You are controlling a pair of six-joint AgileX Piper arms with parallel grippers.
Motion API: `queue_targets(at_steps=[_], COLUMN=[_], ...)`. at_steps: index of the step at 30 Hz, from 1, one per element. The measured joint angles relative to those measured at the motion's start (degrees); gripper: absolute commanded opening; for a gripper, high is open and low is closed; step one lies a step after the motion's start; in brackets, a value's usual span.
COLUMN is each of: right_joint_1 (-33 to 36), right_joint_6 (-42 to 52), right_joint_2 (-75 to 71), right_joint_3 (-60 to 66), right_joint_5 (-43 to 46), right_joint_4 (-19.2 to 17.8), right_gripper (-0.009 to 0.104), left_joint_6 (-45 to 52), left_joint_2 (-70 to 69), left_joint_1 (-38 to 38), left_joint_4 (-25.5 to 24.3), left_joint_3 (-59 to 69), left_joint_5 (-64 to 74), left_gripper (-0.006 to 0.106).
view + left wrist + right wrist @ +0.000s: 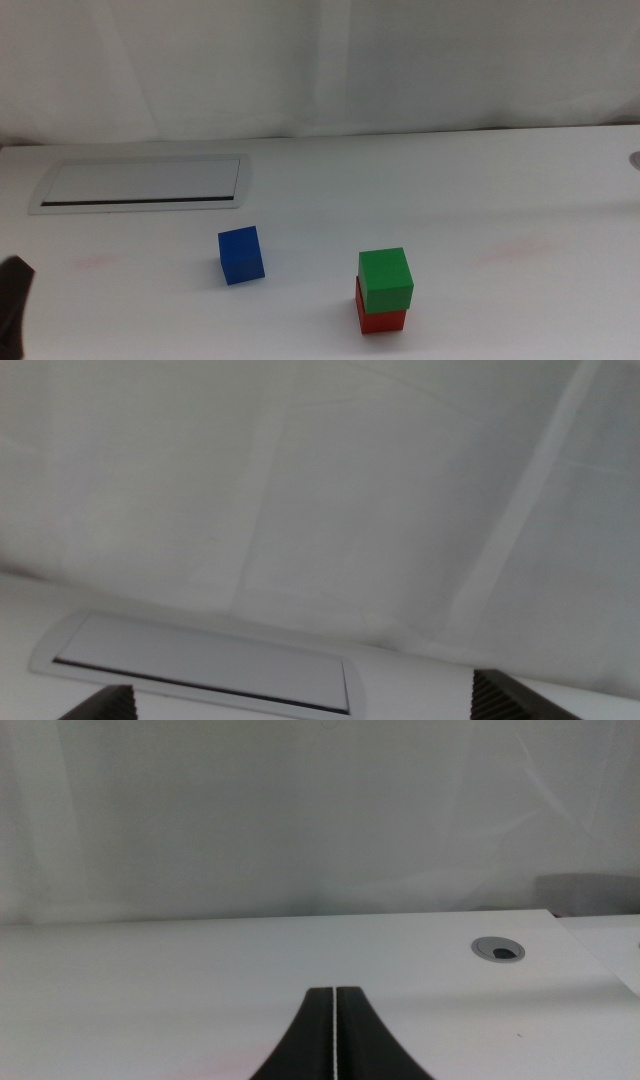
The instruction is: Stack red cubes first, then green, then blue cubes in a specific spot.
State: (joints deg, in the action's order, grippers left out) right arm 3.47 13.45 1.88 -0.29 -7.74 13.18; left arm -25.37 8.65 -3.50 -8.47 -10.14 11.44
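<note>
Three cubes in middle view: green cube (386,279) sits on red cube (381,317), blue cube (241,255) alone on table (450,190), between the stack and the left gripper (14,300) at the edge. Left wrist view: jaws spread wide, grey-framed panel (200,670) just ahead. Right wrist view: right gripper (333,1040) jaws pressed together, empty, round grommet (498,949) ahead.

At lower right of the middle view, a plain matte green cube (386,278) tops a plain matte red cube (380,318). Left of them, a plain deep-blue cube (241,255) sits on the white worktop (450,190), which bears a grey-framed rectangular panel (140,184) at upper left.
</note>
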Motion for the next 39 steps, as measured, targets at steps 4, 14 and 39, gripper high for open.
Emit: queue_targets(at_steps=[4, 14, 39], right_joint_1=[0.0, 0.0, 0.0], right_joint_6=[0.0, -0.1, -0.3], right_joint_2=[0.0, 0.0, 0.0], right_joint_3=[0.0, 0.0, 0.0], right_joint_5=[-0.1, -0.3, -0.3], right_joint_4=[0.0, 0.0, 0.1], right_gripper=[-0.001, -0.001, -0.001], left_joint_6=[2.5, 19.3, -18.9], left_joint_2=[5.3, 23.6, 64.8], left_joint_1=[0.0, 0.0, -30.8], left_joint_4=[5.9, 22.5, -5.6], left_joint_3=[-11.0, -33.0, -50.8], left_joint_5=[8.3, 26.8, 43.8], left_gripper=[0.072, 0.072, 0.073])
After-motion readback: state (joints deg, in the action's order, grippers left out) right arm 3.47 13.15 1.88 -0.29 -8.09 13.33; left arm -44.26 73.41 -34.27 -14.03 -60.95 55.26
